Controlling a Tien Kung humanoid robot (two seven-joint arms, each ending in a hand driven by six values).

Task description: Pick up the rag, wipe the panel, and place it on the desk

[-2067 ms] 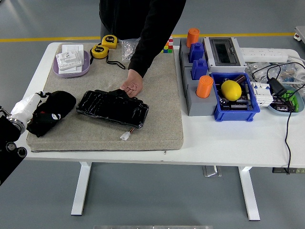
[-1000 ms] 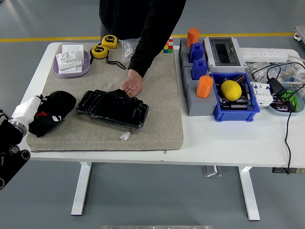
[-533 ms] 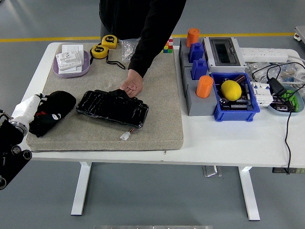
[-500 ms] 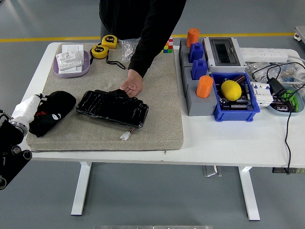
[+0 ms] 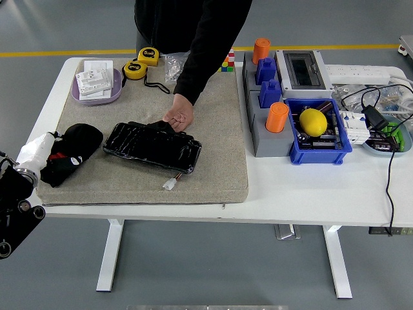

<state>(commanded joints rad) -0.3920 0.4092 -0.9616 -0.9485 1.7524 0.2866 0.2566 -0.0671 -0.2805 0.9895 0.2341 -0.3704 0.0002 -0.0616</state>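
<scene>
The black rag [image 5: 76, 147], with small red and white marks, lies bunched on the left end of the grey mat [image 5: 213, 161]. My left hand [image 5: 37, 150] shows as a white part at the rag's left edge, touching it; the rag hides how the hand is set. The glossy black panel [image 5: 152, 146] lies flat on the mat to the right of the rag, with a white connector [image 5: 170, 184] on a short wire at its front. A person's hand [image 5: 179, 117] in a black sleeve rests on the panel's far edge.
A purple dish [image 5: 97, 90] of white parts and two yellow tape measures [image 5: 141, 62] sit at the back left. Grey holders with orange cups [image 5: 277, 117], a blue bin [image 5: 319, 139] with a yellow ball, a breaker box [image 5: 301, 70] and cables [image 5: 381, 123] fill the right side.
My left arm has sunk a little lower at the left edge, and the rag's near end has shifted slightly. The person's hand and the panel have stayed put.
</scene>
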